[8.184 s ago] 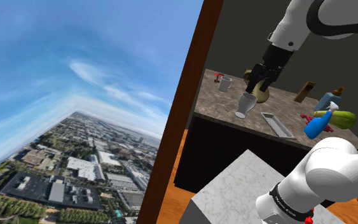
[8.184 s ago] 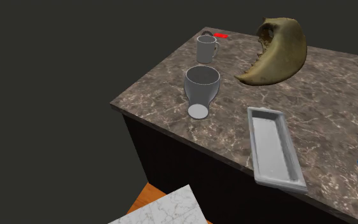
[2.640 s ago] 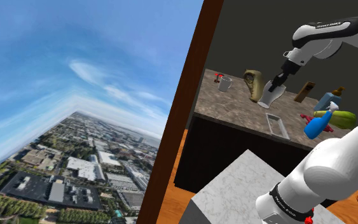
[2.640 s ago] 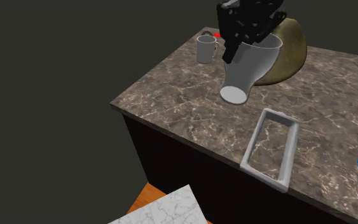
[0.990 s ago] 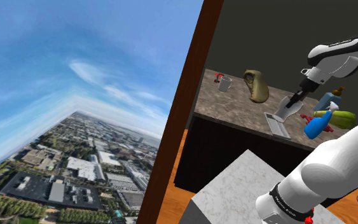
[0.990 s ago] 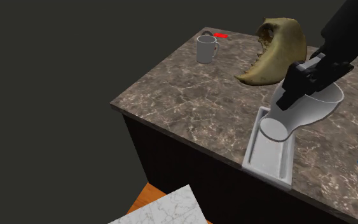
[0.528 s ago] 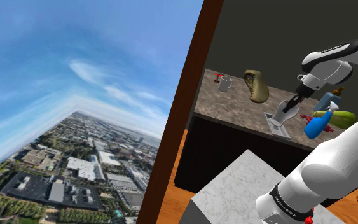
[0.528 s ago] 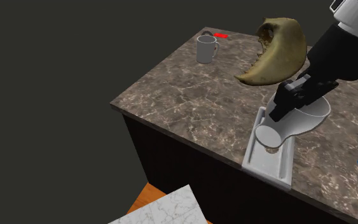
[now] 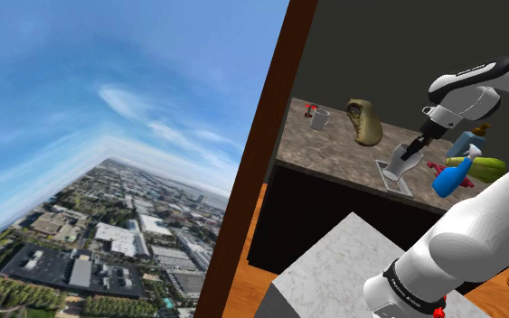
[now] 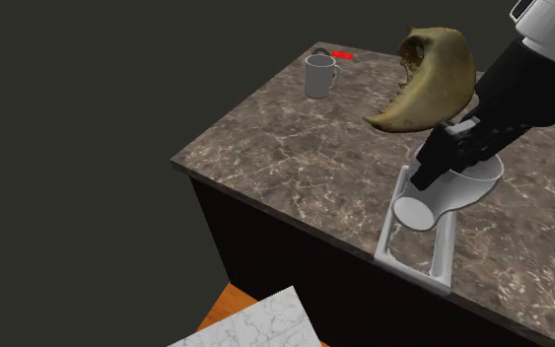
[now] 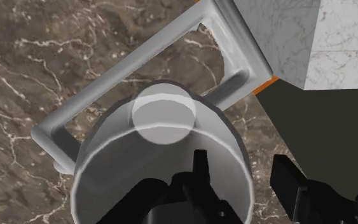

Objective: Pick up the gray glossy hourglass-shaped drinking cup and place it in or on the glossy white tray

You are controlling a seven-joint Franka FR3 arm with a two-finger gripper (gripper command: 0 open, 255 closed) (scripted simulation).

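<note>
Cup tilted over the tray, release pending

Your gripper (image 10: 429,173) pinches the grey cup (image 10: 457,195) by its rim, 1 finger inside. Its base points toward 8 o'clock, seemingly touching the tray (image 10: 384,242). Level it upright before you let go.

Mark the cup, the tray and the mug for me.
cup (image 10: 462,194), second exterior view, side wall near its mouth.
tray (image 10: 411,268), second exterior view, near short rim.
mug (image 10: 316,77), second exterior view, middle of its body.
</note>
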